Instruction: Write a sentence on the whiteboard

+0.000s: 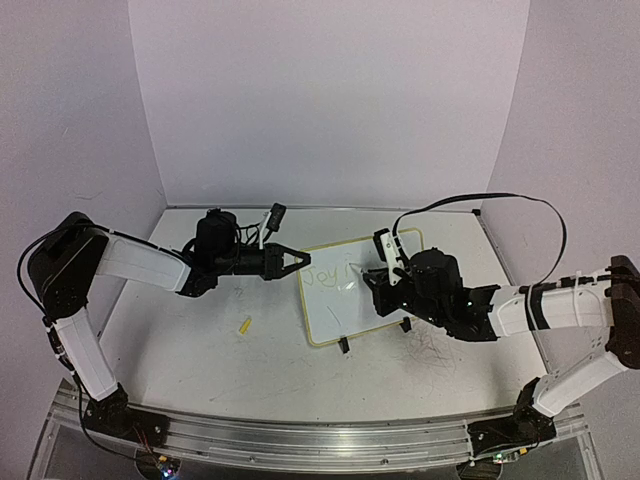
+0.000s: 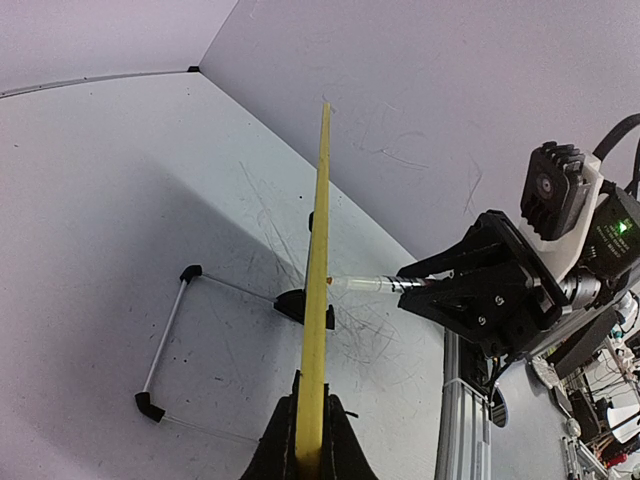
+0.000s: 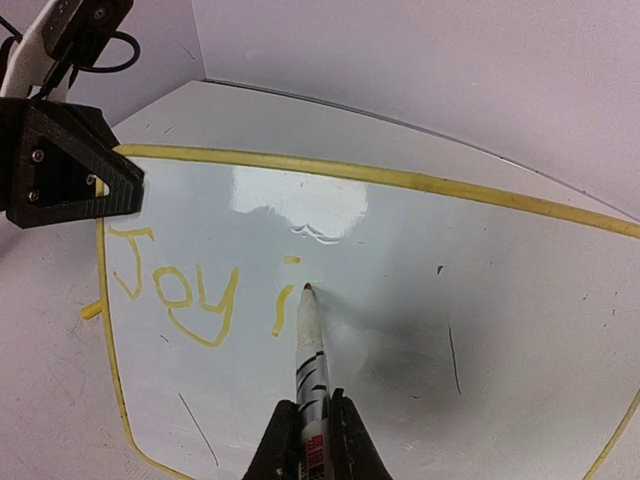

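Note:
The whiteboard lies tilted mid-table with a yellow rim and black clip feet. My left gripper is shut on its left rim; in the left wrist view the rim runs edge-on between the fingers. My right gripper is shut on a white pen with its tip touching the board. The sentence reads "Joy i" in yellow. The pen and right gripper also show in the left wrist view.
A small yellow cap lies on the table left of the board, also in the right wrist view. A thin wire frame with black ends lies beyond the board. The table is scratched. Purple walls enclose the back and sides.

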{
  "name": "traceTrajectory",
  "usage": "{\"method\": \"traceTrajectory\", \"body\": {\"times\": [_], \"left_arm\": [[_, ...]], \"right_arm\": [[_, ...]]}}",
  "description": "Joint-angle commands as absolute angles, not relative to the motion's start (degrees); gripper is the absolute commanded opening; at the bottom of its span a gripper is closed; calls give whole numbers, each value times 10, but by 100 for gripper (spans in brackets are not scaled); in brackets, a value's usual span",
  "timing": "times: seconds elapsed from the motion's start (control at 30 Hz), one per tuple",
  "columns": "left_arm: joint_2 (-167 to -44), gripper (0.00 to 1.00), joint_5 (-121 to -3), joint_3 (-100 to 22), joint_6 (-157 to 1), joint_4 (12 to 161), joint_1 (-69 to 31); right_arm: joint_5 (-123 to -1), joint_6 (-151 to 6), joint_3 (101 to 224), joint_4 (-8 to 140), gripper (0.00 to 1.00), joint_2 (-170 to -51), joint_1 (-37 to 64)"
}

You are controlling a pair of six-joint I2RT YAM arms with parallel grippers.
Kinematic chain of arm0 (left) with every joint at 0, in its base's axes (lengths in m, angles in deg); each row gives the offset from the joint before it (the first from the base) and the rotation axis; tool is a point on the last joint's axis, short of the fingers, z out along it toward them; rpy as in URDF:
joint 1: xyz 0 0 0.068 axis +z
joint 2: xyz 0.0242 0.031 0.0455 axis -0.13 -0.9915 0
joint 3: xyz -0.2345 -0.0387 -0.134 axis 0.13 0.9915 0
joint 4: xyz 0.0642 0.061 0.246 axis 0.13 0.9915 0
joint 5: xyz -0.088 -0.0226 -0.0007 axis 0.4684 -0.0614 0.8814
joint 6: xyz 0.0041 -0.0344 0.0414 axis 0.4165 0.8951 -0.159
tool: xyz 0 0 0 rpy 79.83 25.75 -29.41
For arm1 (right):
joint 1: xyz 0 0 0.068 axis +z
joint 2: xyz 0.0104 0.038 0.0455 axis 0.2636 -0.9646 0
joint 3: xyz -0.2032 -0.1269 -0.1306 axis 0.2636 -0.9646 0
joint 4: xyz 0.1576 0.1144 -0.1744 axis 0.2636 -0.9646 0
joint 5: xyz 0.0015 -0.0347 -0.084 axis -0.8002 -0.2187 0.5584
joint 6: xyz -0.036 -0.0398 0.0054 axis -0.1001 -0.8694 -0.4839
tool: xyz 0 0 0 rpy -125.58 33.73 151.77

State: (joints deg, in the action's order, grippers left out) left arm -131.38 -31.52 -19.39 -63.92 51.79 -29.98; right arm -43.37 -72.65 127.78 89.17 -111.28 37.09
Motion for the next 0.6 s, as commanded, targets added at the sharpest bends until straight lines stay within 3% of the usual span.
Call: {"method": "traceTrajectory", "body": {"times": [0.0,0.57], "left_arm": [[-1300,0,-354,-194,-670,542,-296],[-1297,0,-354,-195,-671,545,-296]], "right_arm": [[-420,-729,1298,902,0,-1124,368],[-443,-705,1262,882,0,-1107,368]]}}
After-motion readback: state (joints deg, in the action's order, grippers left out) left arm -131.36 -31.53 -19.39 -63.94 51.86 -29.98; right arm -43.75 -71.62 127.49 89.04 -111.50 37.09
